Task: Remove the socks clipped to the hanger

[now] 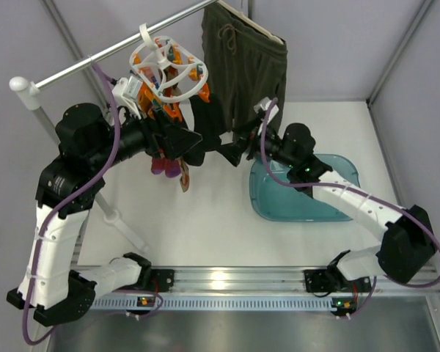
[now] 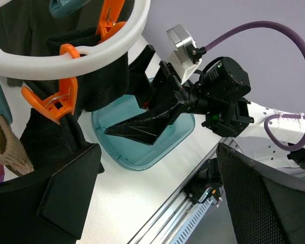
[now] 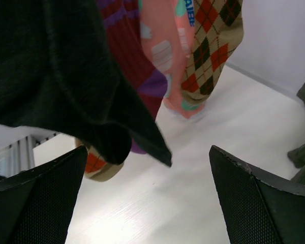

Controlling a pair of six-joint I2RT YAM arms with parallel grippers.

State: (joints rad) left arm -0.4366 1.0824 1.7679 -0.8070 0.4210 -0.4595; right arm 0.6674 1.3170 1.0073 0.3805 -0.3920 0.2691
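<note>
The white ring hanger (image 1: 169,70) hangs from the rail by its hook and also shows in the left wrist view (image 2: 66,56), with orange pegs (image 2: 56,101). A black sock (image 2: 107,76) is clipped under it. In the right wrist view the black sock (image 3: 56,66), a maroon sock (image 3: 137,61), a pink sock (image 3: 168,56) and a diamond-pattern sock (image 3: 213,46) hang close ahead. My left gripper (image 2: 157,203) is open beside the black sock, below the ring (image 1: 191,143). My right gripper (image 3: 150,203) is open and empty, with the black sock's tip hanging over its gap (image 1: 231,150).
Olive-green shorts (image 1: 242,62) hang on a slim hanger right of the ring. A teal basin (image 1: 301,194) lies on the white table under the right arm. The metal rail (image 1: 95,59) stands on a post at the left. Grey walls enclose the back.
</note>
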